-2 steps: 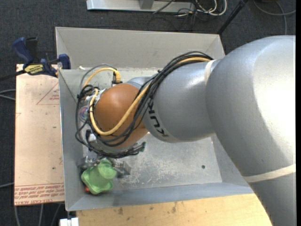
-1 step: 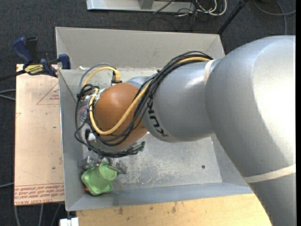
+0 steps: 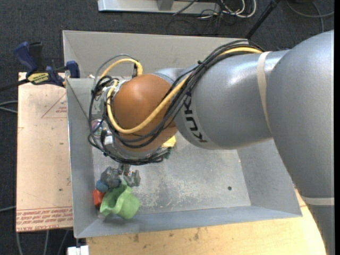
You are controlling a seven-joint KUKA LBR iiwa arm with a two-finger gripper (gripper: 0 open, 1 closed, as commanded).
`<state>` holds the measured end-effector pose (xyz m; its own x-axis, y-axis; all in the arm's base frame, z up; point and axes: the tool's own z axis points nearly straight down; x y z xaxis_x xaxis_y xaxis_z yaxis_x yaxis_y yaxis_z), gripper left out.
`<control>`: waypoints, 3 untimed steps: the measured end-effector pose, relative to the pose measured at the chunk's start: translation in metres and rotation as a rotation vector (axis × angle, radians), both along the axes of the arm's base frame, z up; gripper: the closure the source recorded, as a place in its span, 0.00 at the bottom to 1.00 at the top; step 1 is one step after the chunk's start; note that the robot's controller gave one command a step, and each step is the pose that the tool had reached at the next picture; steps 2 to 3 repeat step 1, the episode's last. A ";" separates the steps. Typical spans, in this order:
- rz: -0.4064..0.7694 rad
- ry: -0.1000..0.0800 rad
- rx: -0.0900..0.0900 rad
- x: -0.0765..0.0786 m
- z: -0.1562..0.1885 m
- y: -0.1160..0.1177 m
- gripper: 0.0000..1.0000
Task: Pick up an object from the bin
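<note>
My gripper (image 3: 123, 177) reaches down at the bin's near left corner, its fingertips just above a soft light-green thing (image 3: 121, 203). A small blue-grey thing (image 3: 102, 185) and a red-orange thing (image 3: 96, 196) lie right beside the green one, to its left. A bit of a yellow thing (image 3: 169, 141) peeks out from under the arm's orange cover.
The arm with its orange cover and cables hides most of the bin's left and middle. Bare bin floor stretches to the right of the gripper. The bin's left wall and near wall stand close to the green thing.
</note>
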<state>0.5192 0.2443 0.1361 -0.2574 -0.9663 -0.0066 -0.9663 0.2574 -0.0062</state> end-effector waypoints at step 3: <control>-0.010 -0.001 0.001 -0.006 0.074 0.001 1.00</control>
